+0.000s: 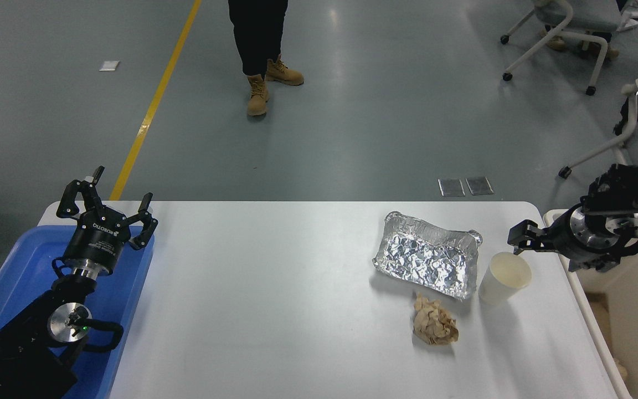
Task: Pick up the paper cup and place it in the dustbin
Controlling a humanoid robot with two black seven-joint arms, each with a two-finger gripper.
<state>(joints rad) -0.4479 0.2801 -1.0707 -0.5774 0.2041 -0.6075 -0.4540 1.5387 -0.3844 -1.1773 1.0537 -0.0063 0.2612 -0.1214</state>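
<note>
Checking head view, only cam available: paper cup upright on the white table, right side, just beside the foil tray, w/ crumpled brown paper ball near it toward the camera. Right gripper comes in from the right edge, tip just beyond the cup rim; fingers seen end-on, can't tell how wide they stand, nothing held afaict. Left gripper parked lower left over the blue tray, fingers spread, empty. Dustbin: only a cream rim strip + bit of inside past the table's right edge, rest out of frame. Progress, my read: approach stage only. Grasp, lift, carry to bin, drop all left. A person's boots on the floor at top.
</note>
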